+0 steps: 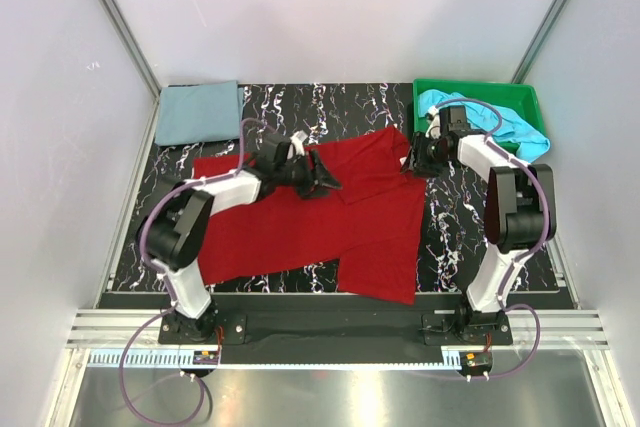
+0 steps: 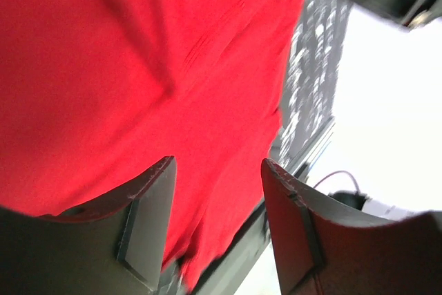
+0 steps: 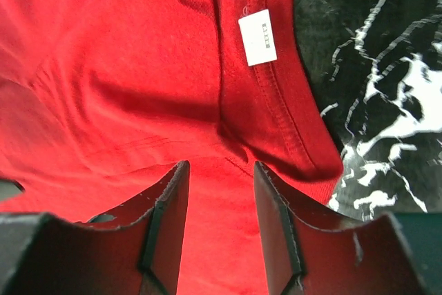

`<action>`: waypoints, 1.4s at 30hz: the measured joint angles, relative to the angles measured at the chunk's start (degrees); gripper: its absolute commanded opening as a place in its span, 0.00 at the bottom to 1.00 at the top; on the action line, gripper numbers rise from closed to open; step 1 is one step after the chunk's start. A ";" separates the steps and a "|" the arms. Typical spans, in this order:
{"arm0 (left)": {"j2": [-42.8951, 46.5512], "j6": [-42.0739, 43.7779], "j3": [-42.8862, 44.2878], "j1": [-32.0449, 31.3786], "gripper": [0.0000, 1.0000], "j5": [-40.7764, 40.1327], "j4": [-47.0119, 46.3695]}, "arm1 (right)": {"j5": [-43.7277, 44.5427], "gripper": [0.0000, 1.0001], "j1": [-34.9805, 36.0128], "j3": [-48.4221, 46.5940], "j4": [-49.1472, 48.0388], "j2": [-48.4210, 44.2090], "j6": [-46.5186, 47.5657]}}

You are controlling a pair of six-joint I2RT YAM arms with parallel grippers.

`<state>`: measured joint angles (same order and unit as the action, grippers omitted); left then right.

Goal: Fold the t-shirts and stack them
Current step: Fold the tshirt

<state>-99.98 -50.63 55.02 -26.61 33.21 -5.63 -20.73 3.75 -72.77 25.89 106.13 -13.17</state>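
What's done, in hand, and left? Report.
Done: grey-blue shirt folded at the far left corner. In hand: red shirt spread out, left end effector and right end effector over it, jaws apart. Left: folding it, the turquoise shirt in the green tray, stacking.

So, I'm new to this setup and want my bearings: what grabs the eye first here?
The deep red t-shirt spread across the middle of the marbled table, with the left claw and right claw at its far part. Then a turquoise t-shirt heaped in the green tray at far right, and a grey-blue t-shirt folded at the far left corner.
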 measured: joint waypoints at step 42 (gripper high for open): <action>-15.10 -7.52 15.21 -6.91 0.45 -14.25 10.64 | -4.46 0.26 0.00 -1.86 0.52 6.80 4.98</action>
<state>-115.09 -58.15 70.24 -33.52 18.96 5.02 -25.19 3.75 -74.63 26.41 112.92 -8.19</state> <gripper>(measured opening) 0.452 0.285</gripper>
